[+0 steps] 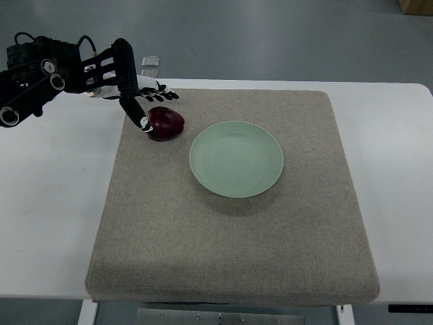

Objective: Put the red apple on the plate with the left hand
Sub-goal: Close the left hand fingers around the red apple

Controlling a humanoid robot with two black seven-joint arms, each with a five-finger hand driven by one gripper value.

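One apple, not yet plated | plate (236, 158) sat bare mid-mat (223, 264) | apple (166, 123) just left of it, on mat | left hand (139, 101) at apple, fingers spread around it, grip unconfirmed | lift and place remained

The left arm (34, 74) is cut off by the left edge. The left hand (139, 98) covers the apple's (166, 122) near-left side; contact cannot be confirmed. A brown object (414, 5) is clipped at the top-right corner. Two small clear items (150, 66) beyond the mat (230, 237) are unidentifiable.
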